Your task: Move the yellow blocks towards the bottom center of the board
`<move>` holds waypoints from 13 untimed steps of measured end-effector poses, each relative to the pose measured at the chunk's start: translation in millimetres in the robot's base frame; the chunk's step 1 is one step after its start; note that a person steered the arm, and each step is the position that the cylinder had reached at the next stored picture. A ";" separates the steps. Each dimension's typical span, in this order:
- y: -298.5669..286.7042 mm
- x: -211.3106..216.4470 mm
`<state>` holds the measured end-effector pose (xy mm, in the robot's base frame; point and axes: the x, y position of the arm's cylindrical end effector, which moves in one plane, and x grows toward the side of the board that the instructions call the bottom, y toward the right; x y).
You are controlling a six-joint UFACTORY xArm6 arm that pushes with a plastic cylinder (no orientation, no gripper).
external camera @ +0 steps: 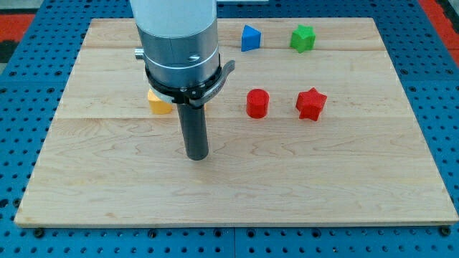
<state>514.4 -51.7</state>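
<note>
One yellow block [158,103] shows at the view's left of centre, partly hidden behind the arm's grey body, so its shape is unclear. My tip [196,155] rests on the wooden board [237,193], below and to the right of the yellow block, a short way apart from it. A sliver of another yellow block is visible just right of the arm's grey rod; the arm hides part of the board's upper left.
A red cylinder [257,103] and a red star block [311,104] sit right of centre. A blue block [250,38] and a green star block [303,38] sit near the view's top. A blue pegboard [437,107] surrounds the board.
</note>
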 end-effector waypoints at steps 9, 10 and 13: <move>25.4 -111.8; 12.5 -122.6; -12.7 -51.1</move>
<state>463.2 -64.4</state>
